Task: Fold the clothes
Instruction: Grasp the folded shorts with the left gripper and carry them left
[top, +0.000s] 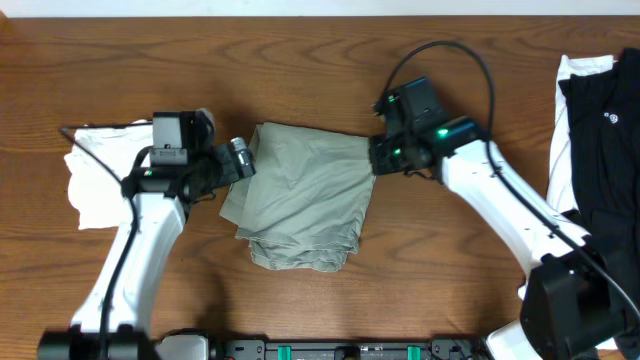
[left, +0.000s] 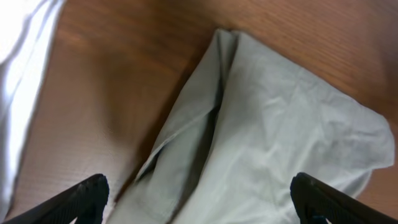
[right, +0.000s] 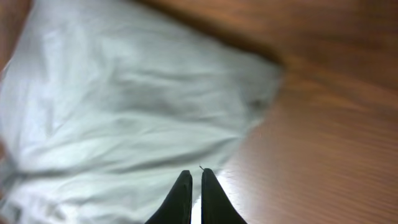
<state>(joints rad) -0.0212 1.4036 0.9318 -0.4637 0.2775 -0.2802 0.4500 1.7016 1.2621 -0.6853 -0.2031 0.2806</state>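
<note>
Khaki shorts (top: 300, 195) lie folded mid-table (top: 300, 60). My left gripper (top: 243, 158) is spread wide at their left edge. My right gripper (right: 191, 186) is pressed together, apparently empty. Fold looks laid, so new hold needed.

Wooden table (top: 300, 40) (folded shorts (top: 300, 195) atop)

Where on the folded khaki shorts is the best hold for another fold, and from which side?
Likely the layered left edge of the shorts, approached from the left: its stacked layers lie exposed there, below the open left end effector.
</note>
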